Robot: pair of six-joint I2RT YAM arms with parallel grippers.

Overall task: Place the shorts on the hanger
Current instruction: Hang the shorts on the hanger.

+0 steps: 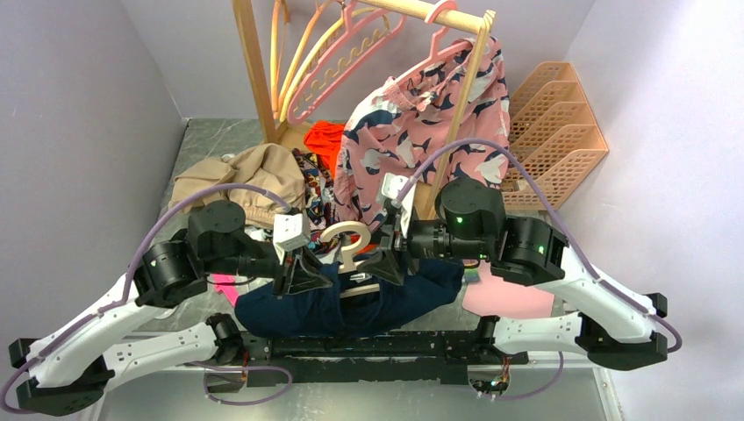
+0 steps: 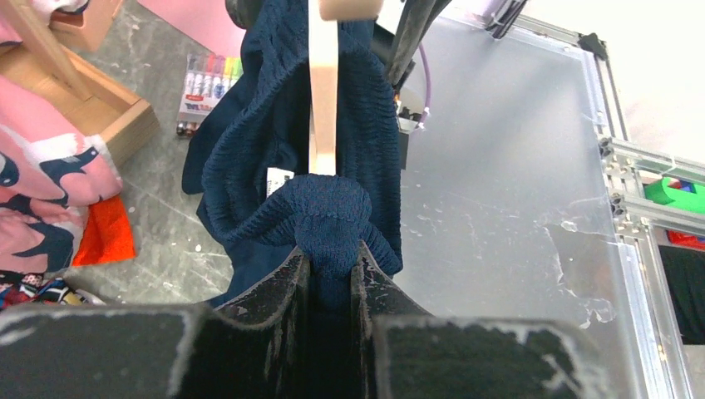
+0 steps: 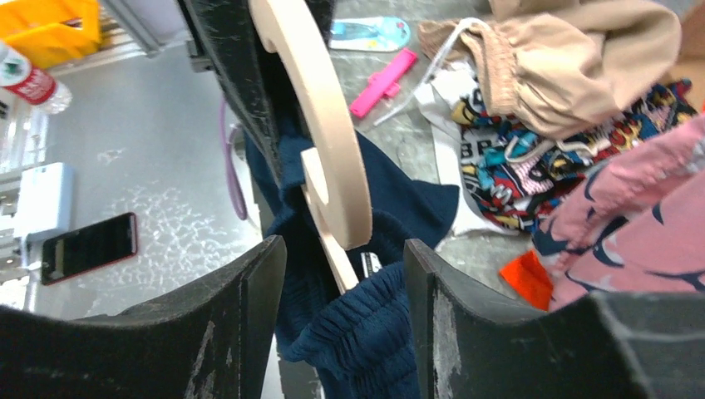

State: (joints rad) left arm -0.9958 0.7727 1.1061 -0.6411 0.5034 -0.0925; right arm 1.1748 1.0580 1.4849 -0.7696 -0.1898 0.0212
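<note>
The navy shorts hang low between my two arms, with the cream hanger standing inside the waistband, hook up. My left gripper is shut on a bunched fold of the waistband; the hanger's bar runs away from it inside the shorts. My right gripper is open at the other end. A ruffled stretch of the waistband lies between its fingers, close to the right one with a gap at the left. The hanger's hook curls just beyond it.
Behind stand a wooden rack with pink hangers and pink printed shorts. A tan garment and printed clothes lie on the left, a peach file organiser on the right. A pink sheet, markers and a phone lie nearby.
</note>
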